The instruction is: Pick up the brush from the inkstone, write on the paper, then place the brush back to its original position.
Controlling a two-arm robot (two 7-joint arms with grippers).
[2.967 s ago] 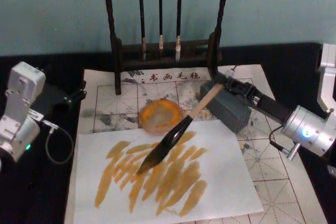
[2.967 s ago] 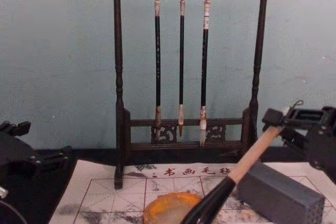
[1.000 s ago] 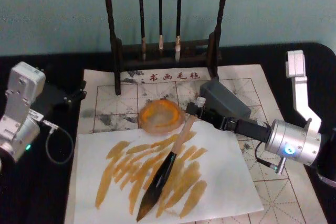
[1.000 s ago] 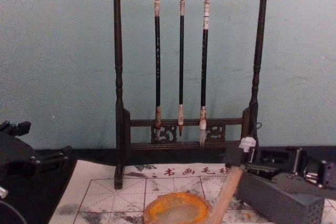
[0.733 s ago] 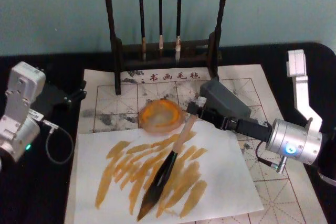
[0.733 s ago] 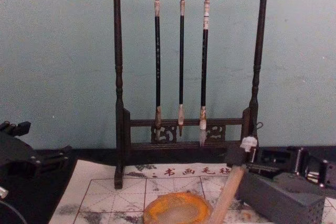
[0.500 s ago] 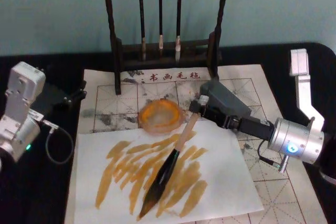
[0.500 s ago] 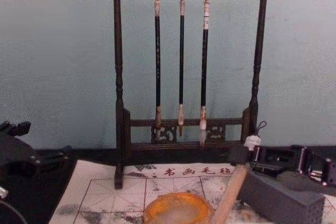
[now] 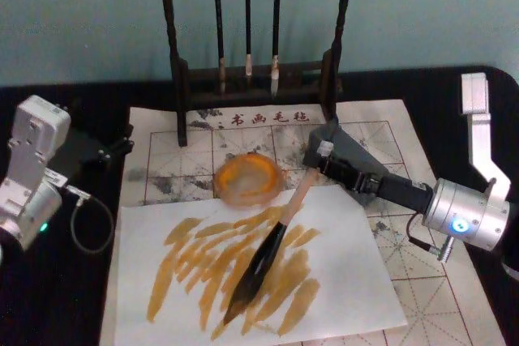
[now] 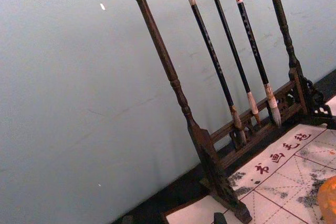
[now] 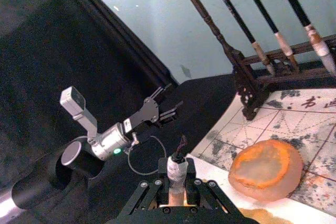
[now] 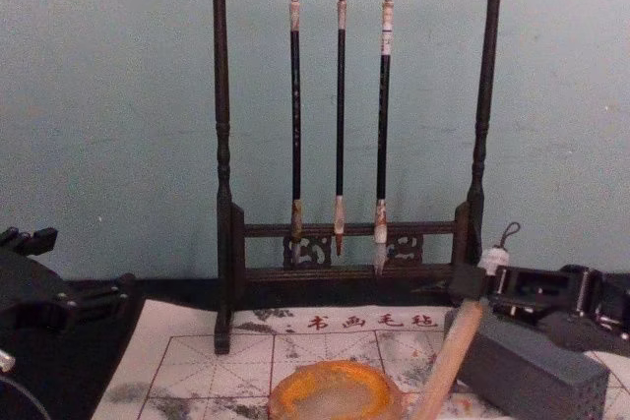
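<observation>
Item: large thick brush (image 9: 270,253), pale wooden handle, glossy black lower section. I am gripping it tilted, right hand (image 9: 319,155) clenched near the cord end, so the tuft is meeting the ochre-streaked white sheet (image 9: 357,281) over the red-gridded paper (image 9: 381,131); left hand (image 9: 120,145) is idling, fingers apart, on the black counter (image 9: 97,281)

Dim, even light is washing across — shadows are lying soft, and the black table (image 9: 57,297) is swallowing detail.
</observation>
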